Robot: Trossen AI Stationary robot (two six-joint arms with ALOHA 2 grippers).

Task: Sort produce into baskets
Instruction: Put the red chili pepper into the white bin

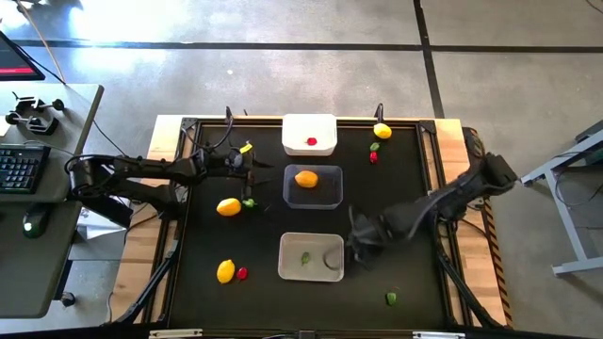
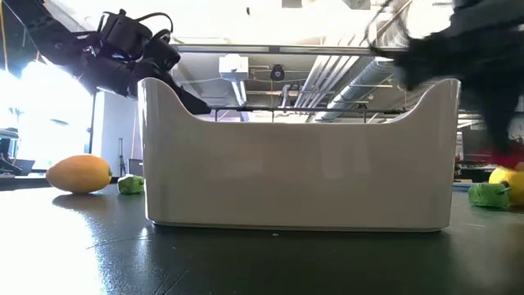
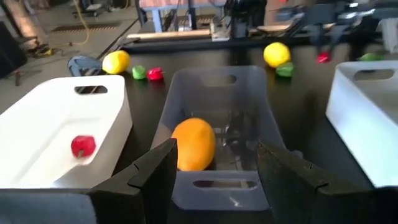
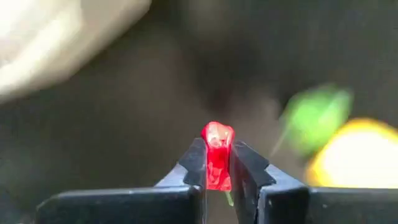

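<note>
While pinching a small glossy red berry piece (image 4: 217, 149) between the flat dark fingers of the right gripper (image 4: 217, 165), hanging that gripper low over the matte black tabletop (image 1: 424, 282), just beside the right end of the pale grey basket (image 1: 287, 270), a translucent rounded-rectangular tray cradling one green leafy piece (image 1: 305, 257). Holding the left gripper (image 3: 217, 171) empty with its fingers spread wide, poised at one end of the clear basket (image 3: 249, 87), smooth-walled with slot handles and carrying a rounded orange lemon (image 3: 194, 144). Keeping just beside that the opaque white basket (image 3: 37, 118), plain plastic, containing a second red berry (image 3: 83, 145). Lying loose on the black surface: a yellow lemon (image 1: 228, 206) close against a green scrap (image 1: 249, 202); a front lemon (image 1: 225, 271) just beside a loose red piece (image 1: 242, 273); a corner lemon (image 1: 382, 131) near the far right corner; a lone green piece (image 1: 391, 298) near the front edge. Filling most of the low view with the grey basket's curved wall. Resting on a grey desk off the table's left side, a black keyboard (image 1: 21, 168) and a mouse (image 1: 33, 222)
</note>
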